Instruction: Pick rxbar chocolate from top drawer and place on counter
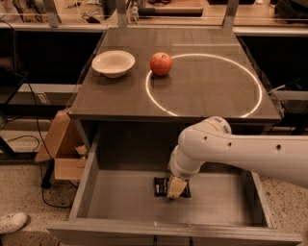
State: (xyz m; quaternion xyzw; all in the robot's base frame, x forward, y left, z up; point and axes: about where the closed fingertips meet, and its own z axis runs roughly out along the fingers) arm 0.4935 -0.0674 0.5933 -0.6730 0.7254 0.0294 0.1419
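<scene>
The top drawer point(120, 199) is pulled open below the counter point(202, 91), a dark tabletop with a bright ring of light. The rxbar chocolate point(160, 186), a flat black wrapper, lies on the drawer floor near the middle. My gripper point(175, 188) hangs down from the white arm into the drawer, right on top of the bar's middle, its pale fingers covering that part. Whether the fingers grip the bar does not show.
A white bowl point(113, 63) and a red apple point(160, 63) stand on the counter's left half. A cardboard box point(65, 149) sits on the floor left of the drawer. A shoe point(10, 223) shows at the bottom left. A wooden workbench point(168, 12) runs behind.
</scene>
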